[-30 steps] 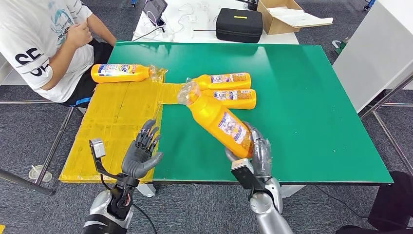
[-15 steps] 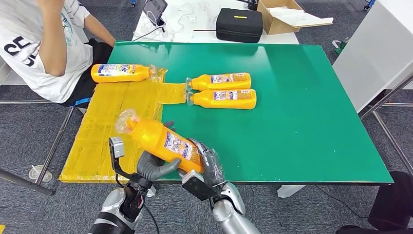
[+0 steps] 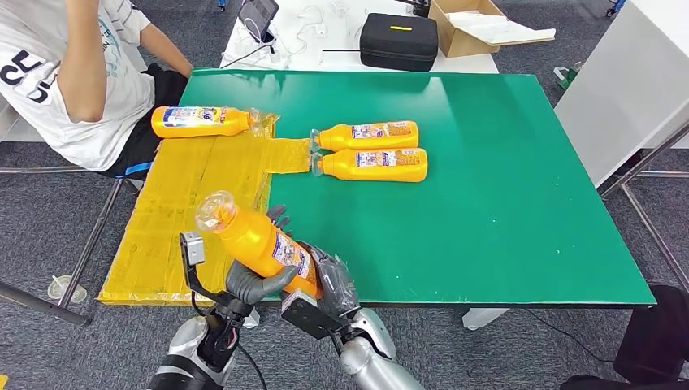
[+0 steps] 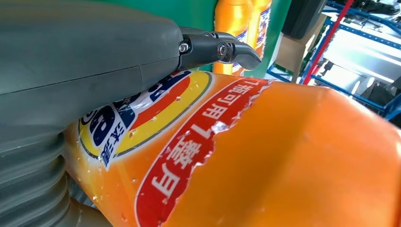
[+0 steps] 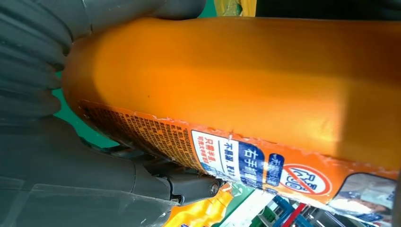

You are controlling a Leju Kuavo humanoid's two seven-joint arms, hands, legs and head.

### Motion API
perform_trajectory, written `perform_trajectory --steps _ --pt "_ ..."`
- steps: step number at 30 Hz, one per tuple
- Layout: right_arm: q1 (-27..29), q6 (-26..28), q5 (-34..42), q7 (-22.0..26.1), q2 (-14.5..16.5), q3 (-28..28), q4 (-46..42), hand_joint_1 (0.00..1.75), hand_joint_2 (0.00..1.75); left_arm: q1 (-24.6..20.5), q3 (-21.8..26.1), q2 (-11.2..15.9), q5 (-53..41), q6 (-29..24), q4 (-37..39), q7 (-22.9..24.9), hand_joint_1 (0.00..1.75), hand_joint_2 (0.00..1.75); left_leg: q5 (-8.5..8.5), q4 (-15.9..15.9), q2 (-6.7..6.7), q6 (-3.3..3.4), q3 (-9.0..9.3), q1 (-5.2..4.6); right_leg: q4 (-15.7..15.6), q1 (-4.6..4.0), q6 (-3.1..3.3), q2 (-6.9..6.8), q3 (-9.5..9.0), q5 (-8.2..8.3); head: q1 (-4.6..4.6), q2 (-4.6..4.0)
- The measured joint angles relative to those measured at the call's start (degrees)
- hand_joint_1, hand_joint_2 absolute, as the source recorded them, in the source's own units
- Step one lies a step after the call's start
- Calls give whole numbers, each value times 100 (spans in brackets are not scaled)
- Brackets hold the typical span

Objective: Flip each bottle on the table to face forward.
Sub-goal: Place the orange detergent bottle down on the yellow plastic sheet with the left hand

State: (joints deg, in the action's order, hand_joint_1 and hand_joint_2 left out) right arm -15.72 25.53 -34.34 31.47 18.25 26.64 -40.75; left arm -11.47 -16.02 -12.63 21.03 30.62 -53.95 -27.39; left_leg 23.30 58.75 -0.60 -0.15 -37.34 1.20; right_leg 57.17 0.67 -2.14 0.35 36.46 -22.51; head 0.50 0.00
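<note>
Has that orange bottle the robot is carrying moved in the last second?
Yes. The held orange bottle has travelled from beside the two lying bottles leftward toward the yellow mat, and only the right hand grips it.

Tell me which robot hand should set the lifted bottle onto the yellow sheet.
Left, probably. The left robot hand already cradles the bottle from below, on the side of the yellow sheet; the right robot hand grips its base, reaching across.
</note>
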Motion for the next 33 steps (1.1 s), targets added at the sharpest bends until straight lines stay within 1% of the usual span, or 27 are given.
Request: perform_trajectory --steps 10,11,14,15,19,20,21,24,25,26,30,33 --pt "-53 0 -12 -34 0 53 122 175 175 8 22 8 5 -1 20 3 0 175 0 0 0 0 0 0 0 0 0 0 1 0 1 0" --pt "-63 1 -20 -55 1 64 141 175 175 9 25 8 11 0 28 3 13 175 0 0 0 0 0 0 0 0 0 0 1 0 1 0" --pt "-96 8 -16 -101 2 96 211 175 175 15 33 15 3 -3 55 -20 144 175 0 0 1 0 0 0 0 0 0 0 1 0 1 0" --pt "-104 10 7 -105 4 102 229 175 175 19 32 18 -65 -38 56 -63 175 175 0 0 1 0 0 0 0 0 0 0 1 0 1 0" --pt "-113 16 138 -114 13 108 261 175 175 19 -5 24 -733 -372 46 -357 175 175 0 0 0 0 -1 0 0 0 0 0 1 0 -1 0" --pt "-114 17 164 -119 14 108 263 170 175 15 -10 24 -844 -408 44 -400 175 175 0 0 0 0 -1 0 0 0 0 0 1 0 0 0" --pt "-114 18 185 -124 14 108 264 159 175 12 -11 24 -903 -420 44 -427 175 175 0 0 1 0 -1 0 0 0 0 0 1 0 1 0" --pt "-115 30 222 -140 18 110 264 38 175 10 -2 24 -917 -416 43 -457 175 175 0 0 0 0 -1 0 0 0 0 0 1 0 1 0" --pt "-115 42 231 -150 21 114 264 4 175 10 4 22 -908 -417 38 -458 175 175 0 0 0 0 -1 0 0 0 0 0 1 0 1 0" --pt "-115 56 238 -160 24 118 264 0 175 9 10 20 -899 -419 26 -457 175 175 0 0 0 0 -1 0 0 0 0 0 1 0 1 0" --pt "-121 120 257 -214 28 134 264 0 0 9 27 -2 -837 -414 -75 -411 175 175 0 0 0 0 -2 0 0 0 0 0 1 0 -1 0" --pt "-123 139 313 -256 30 137 264 0 0 13 33 -25 -737 -398 -162 -375 175 175 0 0 0 0 -3 0 0 0 0 0 1 0 -1 1"
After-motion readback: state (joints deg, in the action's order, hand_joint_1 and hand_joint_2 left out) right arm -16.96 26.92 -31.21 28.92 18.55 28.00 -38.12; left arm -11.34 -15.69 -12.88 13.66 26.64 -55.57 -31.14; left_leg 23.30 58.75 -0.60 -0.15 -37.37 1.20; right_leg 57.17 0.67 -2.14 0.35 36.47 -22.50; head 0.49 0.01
